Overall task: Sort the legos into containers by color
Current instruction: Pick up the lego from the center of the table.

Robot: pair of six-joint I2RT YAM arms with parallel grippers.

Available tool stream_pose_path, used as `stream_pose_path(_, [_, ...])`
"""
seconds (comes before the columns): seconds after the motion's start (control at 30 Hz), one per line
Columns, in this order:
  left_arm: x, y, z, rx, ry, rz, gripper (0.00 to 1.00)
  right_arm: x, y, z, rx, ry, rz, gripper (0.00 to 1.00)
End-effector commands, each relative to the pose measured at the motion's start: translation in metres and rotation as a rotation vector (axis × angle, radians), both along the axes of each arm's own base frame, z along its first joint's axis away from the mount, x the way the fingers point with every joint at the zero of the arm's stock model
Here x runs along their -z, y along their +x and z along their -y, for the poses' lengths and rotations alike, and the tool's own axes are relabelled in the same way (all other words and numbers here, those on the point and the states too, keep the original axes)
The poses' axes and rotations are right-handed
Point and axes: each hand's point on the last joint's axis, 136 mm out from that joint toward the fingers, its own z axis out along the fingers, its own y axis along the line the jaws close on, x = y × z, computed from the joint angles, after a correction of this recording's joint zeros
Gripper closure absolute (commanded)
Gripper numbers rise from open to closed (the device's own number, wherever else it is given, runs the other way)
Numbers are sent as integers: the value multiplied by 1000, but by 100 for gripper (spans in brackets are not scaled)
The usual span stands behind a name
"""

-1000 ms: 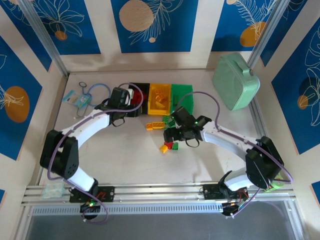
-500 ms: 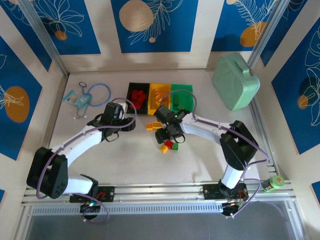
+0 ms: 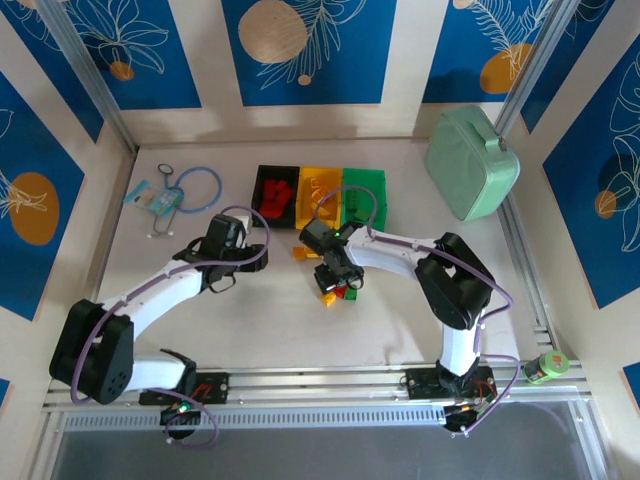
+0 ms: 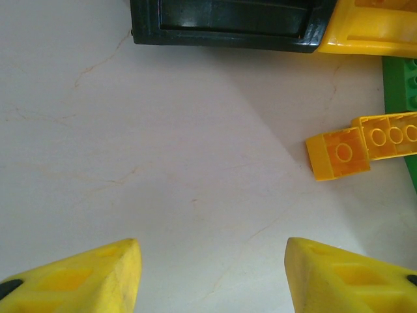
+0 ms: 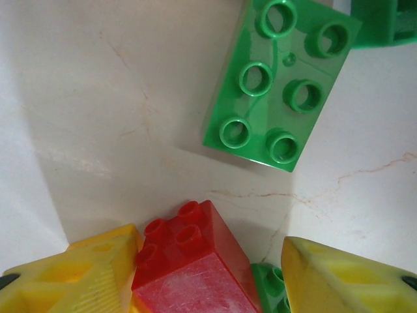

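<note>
Your left claw (image 4: 212,261) stands spread and empty. Both yellow fingertips hang over bare table (image 4: 163,163) with nothing between them. On its far side lies the near wall of the black bin (image 4: 221,23), joined on its right to the yellow bin (image 4: 378,26). A yellow brick (image 4: 339,153) lies on the table to the claw's right, touching a second yellow piece.

Your right claw (image 5: 208,261) is down over the loose pile (image 3: 338,292), spread around a red brick (image 5: 189,261). The fingertip (image 5: 91,274) at the left of the wrist view lies against that brick. The other stands apart from it, with the edge of a green piece showing in the gap, so the brick is not pinched. A six-stud green brick (image 5: 280,91) lies flat just beyond, studs up.

From above, the three bins sit in a row at the far middle of the table. The black one on the left holds red bricks (image 3: 277,195), and the green bin (image 3: 365,195) is on the right. The pile lies just near of them. A mint-green case (image 3: 472,165) sits at the far right, well apart.
</note>
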Motion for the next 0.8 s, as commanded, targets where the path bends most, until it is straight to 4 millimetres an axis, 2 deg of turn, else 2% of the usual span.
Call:
stream_pose_path(0.0, [-4,-2,4,3,-26,14,41,2,-6,3,6,-33,-16,41])
stream_pose_path(0.3, [-2,-3,6,6,-30,13,42,9,-11,12,29,-65,-34,50])
stream_pose_path(0.77, [-3,-7,5,6,-26,21,43,6,-17,11,22,-56,-50,43])
